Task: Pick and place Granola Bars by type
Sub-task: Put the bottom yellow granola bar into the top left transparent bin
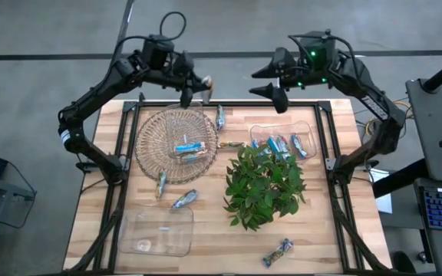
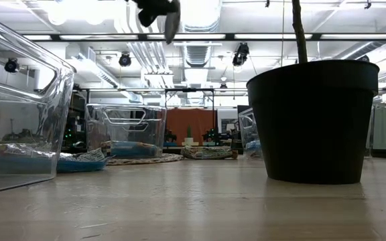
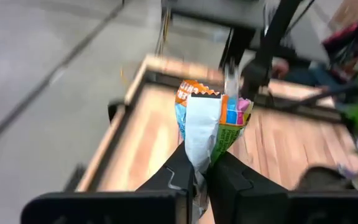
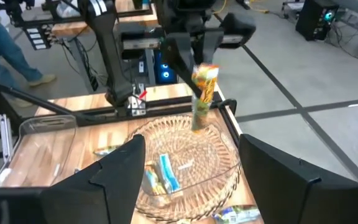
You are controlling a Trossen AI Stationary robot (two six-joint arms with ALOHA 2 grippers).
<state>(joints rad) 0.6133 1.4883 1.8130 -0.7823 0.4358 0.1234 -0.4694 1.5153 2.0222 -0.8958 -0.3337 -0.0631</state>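
A multicoloured granola bar (image 3: 211, 127) is being gripped by its lower end in the shut left jaws (image 3: 199, 176), its long axis running outward from the jaw tips. The wire basket (image 1: 176, 145) is lying well below and outboard of these jaws. The left arm is being held raised over the table's (image 1: 336, 222) far edge. The right jaws (image 4: 194, 168) are being held wide apart, empty, pointed toward the basket.

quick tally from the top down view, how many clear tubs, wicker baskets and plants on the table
clear tubs: 3
wicker basket: 1
potted plant: 1
total: 5
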